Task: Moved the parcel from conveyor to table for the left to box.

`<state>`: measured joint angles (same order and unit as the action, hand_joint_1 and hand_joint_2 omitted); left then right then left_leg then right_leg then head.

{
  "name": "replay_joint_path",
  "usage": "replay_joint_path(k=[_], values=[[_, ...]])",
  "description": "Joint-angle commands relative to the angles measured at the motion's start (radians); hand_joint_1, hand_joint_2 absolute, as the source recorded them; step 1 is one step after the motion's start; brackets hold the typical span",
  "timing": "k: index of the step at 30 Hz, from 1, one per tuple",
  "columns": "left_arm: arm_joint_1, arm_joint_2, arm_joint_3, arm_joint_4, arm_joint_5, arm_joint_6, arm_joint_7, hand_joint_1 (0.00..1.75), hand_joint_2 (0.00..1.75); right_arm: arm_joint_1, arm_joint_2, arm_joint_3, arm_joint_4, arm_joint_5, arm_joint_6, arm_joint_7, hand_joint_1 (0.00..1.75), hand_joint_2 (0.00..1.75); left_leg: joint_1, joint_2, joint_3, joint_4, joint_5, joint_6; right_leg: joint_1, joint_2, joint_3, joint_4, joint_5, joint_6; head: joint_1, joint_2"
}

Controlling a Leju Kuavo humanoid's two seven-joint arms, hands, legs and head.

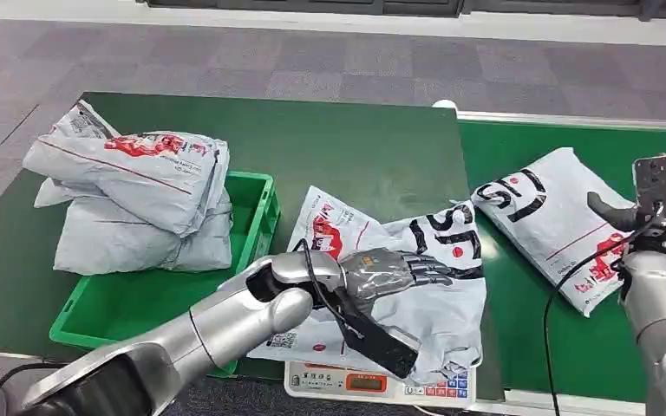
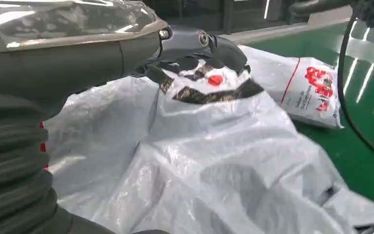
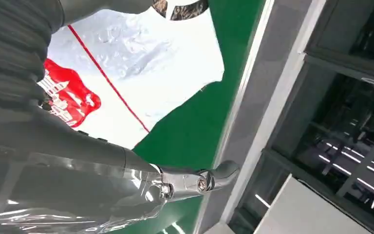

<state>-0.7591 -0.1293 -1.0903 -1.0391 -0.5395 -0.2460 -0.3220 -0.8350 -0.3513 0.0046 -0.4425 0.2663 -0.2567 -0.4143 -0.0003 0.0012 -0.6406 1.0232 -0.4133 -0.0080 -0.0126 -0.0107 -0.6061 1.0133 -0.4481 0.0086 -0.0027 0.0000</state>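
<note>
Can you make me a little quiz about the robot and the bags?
1. True or false: the green bin already has parcels in it.
2. Which hand rests on the parcel on the scale? A) left hand B) right hand
3. Fill in: the parcel on the conveyor lies on a ____ belt.

Key: 1 true. 2 A. 3 green.

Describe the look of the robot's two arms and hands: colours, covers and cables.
Both arms are polished silver tubes. The left hand is grey with darker fingers under a clear glossy film; a black cable loops over its wrist beside a black strap. The right hand is dark, behind a black box-like module, with another black cable trailing down.
</note>
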Motion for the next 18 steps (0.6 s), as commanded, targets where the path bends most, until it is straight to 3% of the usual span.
replay_joint_path(k=[1,11,18], values=[[0.017,-0.009,-0.105,0.154,-0.054,0.087,-0.020,0.00,1.75,-0.013,0.042,-0.077,0.011,0.018,-0.003,0.006,0.00,1.75,0.000,0.001,0.004,-0.002,-0.001,0.000,0.000,0.002,0.004,-0.002,0.000,0.000,0.000,0.000],[0.019,-0.061,-0.149,0.335,-0.206,0.235,-0.053,0.00,1.75,0.040,0.009,-0.118,-0.009,0.004,0.018,-0.029,0.00,1.75,0.000,-0.001,0.004,-0.002,-0.001,0.000,-0.001,0.000,0.005,-0.003,0.000,0.000,0.000,0.000],[0.024,-0.076,-0.159,0.385,-0.238,0.261,-0.061,0.00,1.75,0.039,0.004,-0.120,0.000,0.006,0.017,-0.035,0.00,1.75,0.000,0.000,0.003,-0.002,0.000,0.000,-0.001,0.001,0.004,-0.002,0.000,0.000,0.000,0.000]])
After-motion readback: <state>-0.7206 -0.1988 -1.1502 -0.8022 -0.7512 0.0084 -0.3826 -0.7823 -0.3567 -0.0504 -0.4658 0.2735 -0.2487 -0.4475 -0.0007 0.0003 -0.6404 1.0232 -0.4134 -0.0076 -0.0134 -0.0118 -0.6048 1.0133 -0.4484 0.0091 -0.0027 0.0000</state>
